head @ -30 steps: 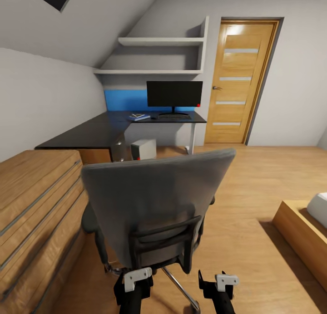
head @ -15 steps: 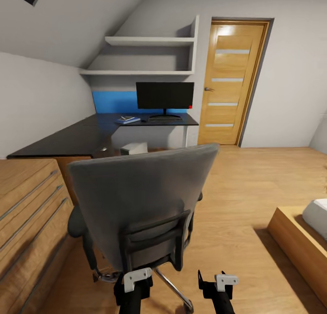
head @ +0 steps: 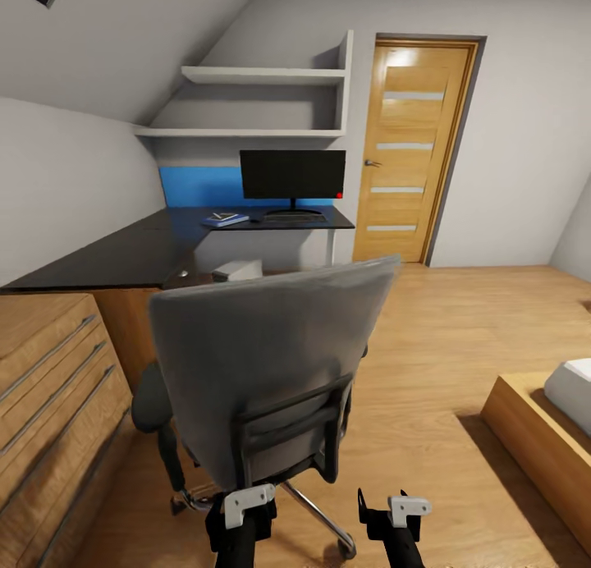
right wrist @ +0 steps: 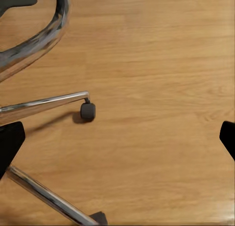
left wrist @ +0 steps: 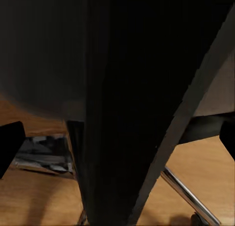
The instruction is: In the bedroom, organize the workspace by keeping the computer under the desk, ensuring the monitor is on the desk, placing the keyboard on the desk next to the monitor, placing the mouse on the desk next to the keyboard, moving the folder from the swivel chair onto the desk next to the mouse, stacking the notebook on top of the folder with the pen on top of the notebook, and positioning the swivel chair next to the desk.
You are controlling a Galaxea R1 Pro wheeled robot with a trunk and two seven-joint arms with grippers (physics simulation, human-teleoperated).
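The grey back of the swivel chair (head: 267,371) stands directly before the robot and hides its own seat, much of the floor behind it, and all but the top of the pale computer (head: 238,270) under the bench (head: 107,260). At the far end of the bench the monitor (head: 292,175) stands against the blue wall panel (head: 197,186); the keyboard (head: 294,217) lies at its foot, and a small dark spot just beside the keyboard may be the mouse, too small to be sure. The blue folder (head: 226,220) lies farther along that end with something dark and a pale sliver on it, hard to make out as notebook and pen. A light wood drawer unit (head: 49,404) is cut off by the picture's edge beside the chair, a wooden door (head: 406,149) stands past the bench, and a bed corner (head: 542,420) shows on the other side. The left gripper (head: 242,515) and the right gripper (head: 392,515) hang low behind the chair, each with jaws spread and holding nothing; the left wrist view is mostly dark chair frame, the right wrist view shows a castor (right wrist: 87,111) on chrome legs. Against half a second ago, the chair sits slightly more to the right and its back looks turned a little, while the far wall has shifted slightly left.
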